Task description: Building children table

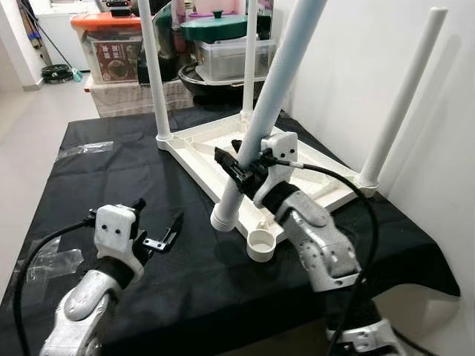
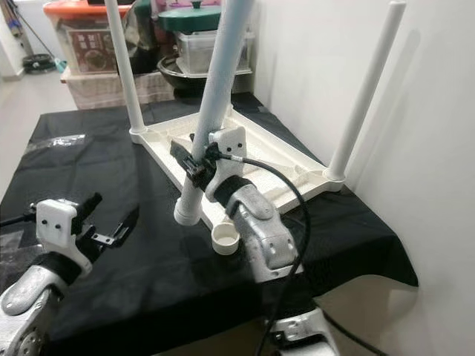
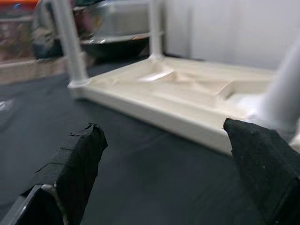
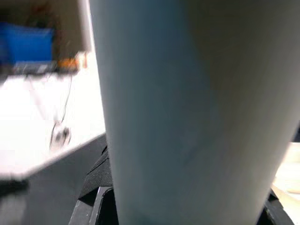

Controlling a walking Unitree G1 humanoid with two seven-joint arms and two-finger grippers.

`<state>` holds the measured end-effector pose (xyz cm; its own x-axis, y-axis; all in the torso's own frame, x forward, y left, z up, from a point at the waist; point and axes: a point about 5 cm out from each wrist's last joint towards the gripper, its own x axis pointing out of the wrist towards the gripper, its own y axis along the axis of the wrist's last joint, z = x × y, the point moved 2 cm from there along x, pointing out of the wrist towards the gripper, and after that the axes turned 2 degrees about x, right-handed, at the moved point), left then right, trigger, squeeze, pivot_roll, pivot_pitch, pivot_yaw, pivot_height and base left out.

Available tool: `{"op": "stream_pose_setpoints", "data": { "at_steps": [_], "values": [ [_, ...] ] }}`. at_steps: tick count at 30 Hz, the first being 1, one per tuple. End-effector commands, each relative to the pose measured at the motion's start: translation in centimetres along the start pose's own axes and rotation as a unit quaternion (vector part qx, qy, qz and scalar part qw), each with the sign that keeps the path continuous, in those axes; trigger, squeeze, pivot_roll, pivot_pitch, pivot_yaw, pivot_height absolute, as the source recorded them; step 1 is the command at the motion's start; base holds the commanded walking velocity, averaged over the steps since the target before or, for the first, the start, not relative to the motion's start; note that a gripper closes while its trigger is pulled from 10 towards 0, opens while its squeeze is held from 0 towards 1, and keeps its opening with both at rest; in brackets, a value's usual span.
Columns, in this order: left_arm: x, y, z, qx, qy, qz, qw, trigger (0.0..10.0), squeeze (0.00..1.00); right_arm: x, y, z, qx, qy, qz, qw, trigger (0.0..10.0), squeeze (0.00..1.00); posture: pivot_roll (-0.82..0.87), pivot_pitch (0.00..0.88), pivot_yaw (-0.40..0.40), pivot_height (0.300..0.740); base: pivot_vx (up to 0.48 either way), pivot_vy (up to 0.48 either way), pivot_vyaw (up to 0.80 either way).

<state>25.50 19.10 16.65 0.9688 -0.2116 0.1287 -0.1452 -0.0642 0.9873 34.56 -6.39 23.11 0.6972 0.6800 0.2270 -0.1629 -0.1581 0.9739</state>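
A white children's table top (image 1: 223, 144) lies upside down on the black cloth, with three white legs standing up from its corners. My right gripper (image 1: 239, 167) is shut on a fourth white leg (image 1: 271, 104), which leans tilted with its lower end (image 1: 223, 219) just off the table's near edge, left of the empty corner socket (image 1: 261, 244). The leg (image 4: 187, 108) looms close in the right wrist view. My left gripper (image 1: 157, 225) hovers open above the cloth at the near left, holding nothing, its fingertips (image 3: 77, 164) pointing toward the table top (image 3: 187, 101).
The black cloth (image 1: 111, 185) covers a work table that ends at a white wall (image 1: 349, 67) on the right. Clear plastic scraps (image 1: 85, 148) lie on the cloth at the left. Storage boxes and pots (image 1: 215, 44) are stacked behind the far edge.
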Motion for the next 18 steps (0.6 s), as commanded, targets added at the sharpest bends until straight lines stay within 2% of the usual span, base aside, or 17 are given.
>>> {"op": "stream_pose_setpoints", "data": {
  "at_steps": [1,6,8,11,17,18],
  "values": [
    [-0.4,0.1,-0.3,0.005,0.003,0.000,1.000,10.0,0.00,0.2,0.1,-0.5,-0.020,0.049,-0.007,0.999,10.0,0.00,-0.01,0.000,-0.049,0.740,0.000,0.000,0.00],
    [-1.0,-0.1,-0.5,0.006,0.011,-0.005,1.000,10.0,0.00,-0.6,0.1,1.3,-0.074,0.086,-0.047,0.992,10.0,0.00,0.00,0.000,-0.066,0.740,0.000,0.000,0.00],
    [-1.0,-0.1,-0.5,0.006,0.011,-0.005,1.000,10.0,0.00,-0.6,0.1,1.3,-0.074,0.086,-0.047,0.992,10.0,0.00,0.00,0.000,-0.066,0.740,0.000,0.000,0.00],
    [-1.3,-0.3,-0.6,0.006,0.018,-0.008,1.000,10.0,0.00,-1.2,1.4,3.3,-0.096,0.085,-0.060,0.990,10.0,0.00,0.00,0.000,-0.078,0.740,0.000,0.000,0.00],
    [-1.3,-0.3,-0.5,0.004,0.017,-0.007,1.000,10.0,0.00,-1.8,1.7,3.9,-0.105,0.091,-0.071,0.988,10.0,0.00,0.00,0.000,-0.076,0.740,0.000,0.000,0.00],
    [-1.4,-0.3,-0.5,0.003,0.016,-0.008,1.000,10.0,0.00,-2.4,1.7,4.0,-0.106,0.104,-0.081,0.986,10.0,0.00,-0.01,0.000,-0.074,0.740,0.000,0.000,0.00]
  ]
}}
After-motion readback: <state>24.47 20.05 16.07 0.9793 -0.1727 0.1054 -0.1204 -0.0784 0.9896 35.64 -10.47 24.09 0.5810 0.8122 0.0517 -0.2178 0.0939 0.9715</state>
